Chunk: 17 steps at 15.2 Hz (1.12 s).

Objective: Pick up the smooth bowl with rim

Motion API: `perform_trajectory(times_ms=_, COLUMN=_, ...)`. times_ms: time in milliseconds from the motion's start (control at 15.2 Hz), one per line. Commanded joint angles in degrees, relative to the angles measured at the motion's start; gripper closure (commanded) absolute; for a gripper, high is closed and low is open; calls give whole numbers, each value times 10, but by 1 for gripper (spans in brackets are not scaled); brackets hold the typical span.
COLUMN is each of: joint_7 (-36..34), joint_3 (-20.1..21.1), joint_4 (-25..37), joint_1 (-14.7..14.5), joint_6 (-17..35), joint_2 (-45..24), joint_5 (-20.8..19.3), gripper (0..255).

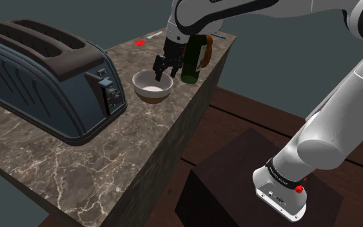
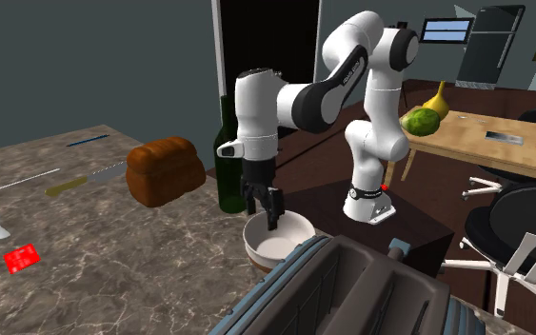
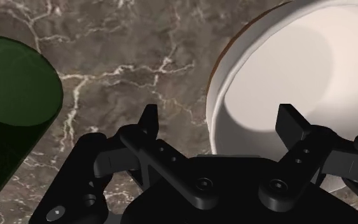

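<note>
Shoulder view, starting at its left: a dark blue-grey toaster [image 1: 44,77] stands on the brown marbled surface [image 1: 77,167], well apart from the end effector [image 1: 166,66]. A small red card [image 1: 140,43] lies flat farther back, near but not touching it. Next comes the bowl [image 1: 152,86], white inside with a brownish outer wall, upright on the surface right beneath the end effector. The end effector points down and hangs at the part of the bowl's rim that faces the bottle [image 1: 191,61]. That dark green bottle stands upright just beside the end effector on the shoulder view's right, and a brown loaf [image 1: 207,53] is partly hidden behind it.

In the wrist view the end effector is released, its black fingers [image 3: 149,121] spread wide. One finger is over bare surface outside the bowl and the other over its white inside. The rim runs between them and neither touches it. The bottle stands near the outer finger.
</note>
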State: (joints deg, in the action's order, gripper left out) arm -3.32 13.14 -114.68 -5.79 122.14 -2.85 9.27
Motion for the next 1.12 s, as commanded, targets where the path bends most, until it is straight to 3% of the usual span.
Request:
perform_trajectory(times_ms=0, joint_7=2, joint_3=0, joint_4=-7, joint_1=0, joint_6=10, joint_2=-2, joint_5=0, gripper=0)
perform_trajectory(times_ms=66, joint_7=2, joint_3=0, joint_4=-7, joint_1=0, joint_6=10, joint_2=-3, joint_5=0, gripper=0)
perform_trajectory(times_ms=132, joint_7=2, joint_3=0, joint_4=-8, joint_1=0, joint_6=10, joint_2=-2, joint_5=1, gripper=255)
perform_trajectory(times_ms=726, joint_7=2, joint_3=0, joint_4=-7, joint_1=0, joint_6=10, joint_2=-3, joint_5=0, gripper=255)
perform_trajectory(times_ms=1056, joint_7=-2, joint_3=-1, joint_4=18, joint_1=1, joint_6=-27, joint_2=9, joint_5=0, gripper=255)
